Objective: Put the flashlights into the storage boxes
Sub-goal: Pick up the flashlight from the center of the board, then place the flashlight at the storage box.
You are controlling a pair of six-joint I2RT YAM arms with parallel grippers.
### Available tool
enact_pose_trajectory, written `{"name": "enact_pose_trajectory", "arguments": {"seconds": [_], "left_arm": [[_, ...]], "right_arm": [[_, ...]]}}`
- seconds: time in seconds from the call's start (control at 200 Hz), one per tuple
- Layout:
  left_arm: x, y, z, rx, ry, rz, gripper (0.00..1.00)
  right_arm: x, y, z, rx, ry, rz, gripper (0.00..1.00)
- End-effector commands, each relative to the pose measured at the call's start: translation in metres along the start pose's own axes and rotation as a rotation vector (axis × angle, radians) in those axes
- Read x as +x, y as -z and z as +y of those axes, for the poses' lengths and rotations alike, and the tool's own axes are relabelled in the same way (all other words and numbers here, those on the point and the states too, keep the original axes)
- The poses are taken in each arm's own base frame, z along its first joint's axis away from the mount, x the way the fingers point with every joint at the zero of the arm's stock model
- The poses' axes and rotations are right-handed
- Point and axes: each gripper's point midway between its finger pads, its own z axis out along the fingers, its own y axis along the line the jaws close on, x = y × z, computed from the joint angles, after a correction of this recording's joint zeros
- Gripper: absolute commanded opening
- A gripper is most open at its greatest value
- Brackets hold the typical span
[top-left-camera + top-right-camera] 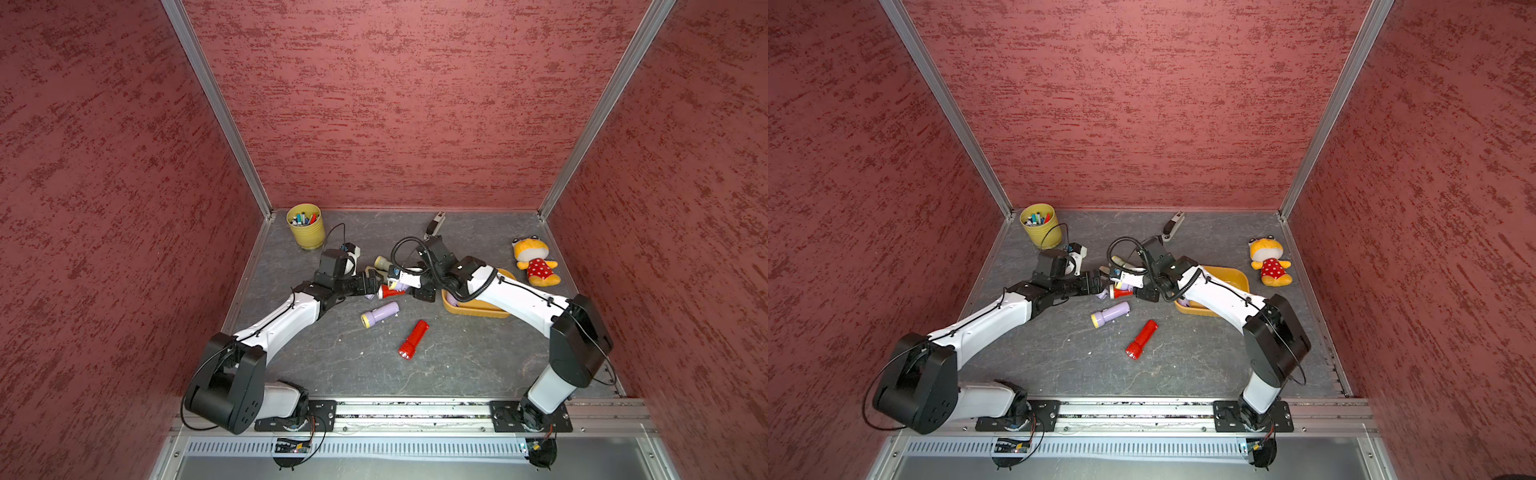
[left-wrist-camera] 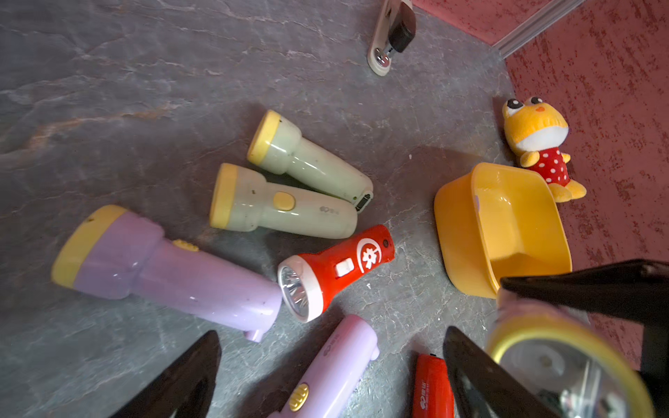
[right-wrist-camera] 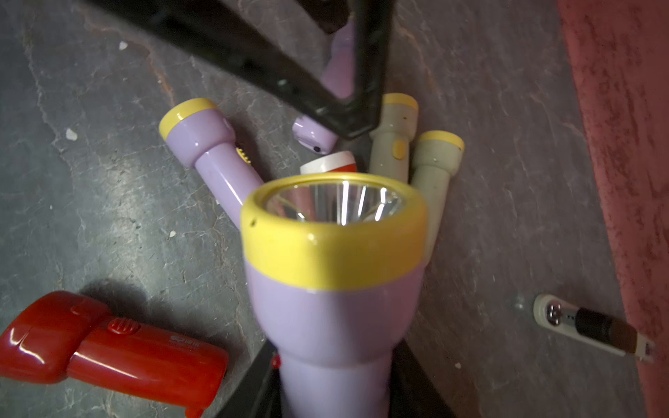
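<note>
Gripping lilac flashlight (image 3: pixel 333 315) with right fingers (image 3: pixel 249 394) closed on its body | left fingers (image 2: pixel 188 372) spread wide above tabletop (image 2: pixel 144 72) | orange-yellow tub (image 1: pixel 478 311) at 3 o'clock of held flashlight

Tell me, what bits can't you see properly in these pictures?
Orange tub inside: top views, right arm covers part.
Pens in yellow cup: top views, too small to count.
Plain red flashlight: left wrist view, cut off by bottom edge.
Pale green flashlights: top views, mostly under right arm.
</note>
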Motion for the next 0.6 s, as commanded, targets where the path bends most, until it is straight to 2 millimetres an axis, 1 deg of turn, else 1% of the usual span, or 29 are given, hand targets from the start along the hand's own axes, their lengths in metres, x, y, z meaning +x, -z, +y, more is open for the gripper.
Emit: {"name": "enact_pose_trajectory", "arguments": {"seconds": [0.0,0.08,0.095,0.135,0.15,0.19,0.26,0.336,0.441,0.506,0.591], "left_arm": [[-0.008,-0.009,-0.017,0.023,-0.06,-0.019,0.96],[-0.007,-0.016,-0.03,0.046,-0.083,-0.013,0.95],[-0.007,-0.017,-0.033,0.053,-0.09,-0.012,0.95],[-0.006,-0.021,-0.04,0.062,-0.107,-0.005,0.96],[-0.005,-0.023,-0.043,0.066,-0.116,-0.001,0.95],[-0.004,-0.027,-0.049,0.069,-0.136,0.007,0.96],[-0.002,-0.034,-0.059,0.074,-0.175,0.02,0.95],[0.0,-0.041,-0.07,0.088,-0.203,0.029,0.96],[0.002,-0.05,-0.083,0.118,-0.221,0.041,0.95],[0.003,-0.054,-0.09,0.132,-0.228,0.044,0.96],[0.004,-0.059,-0.098,0.146,-0.236,0.05,0.95]], "right_arm": [[-0.012,0.025,-0.029,0.106,-0.283,-0.135,0.33],[-0.003,0.04,-0.041,0.156,-0.423,-0.191,0.33],[-0.003,0.046,-0.045,0.17,-0.452,-0.207,0.33],[0.007,0.051,-0.051,0.193,-0.534,-0.22,0.33],[0.008,0.06,-0.054,0.209,-0.564,-0.241,0.33],[0.015,0.072,-0.063,0.237,-0.653,-0.269,0.33],[0.036,0.087,-0.074,0.283,-0.796,-0.297,0.33],[0.064,0.097,-0.083,0.324,-0.945,-0.295,0.33],[0.096,0.097,-0.082,0.317,-1.133,-0.256,0.33],[0.109,0.092,-0.077,0.285,-1.224,-0.235,0.33],[0.128,0.08,-0.069,0.264,-1.33,-0.188,0.32]]}}
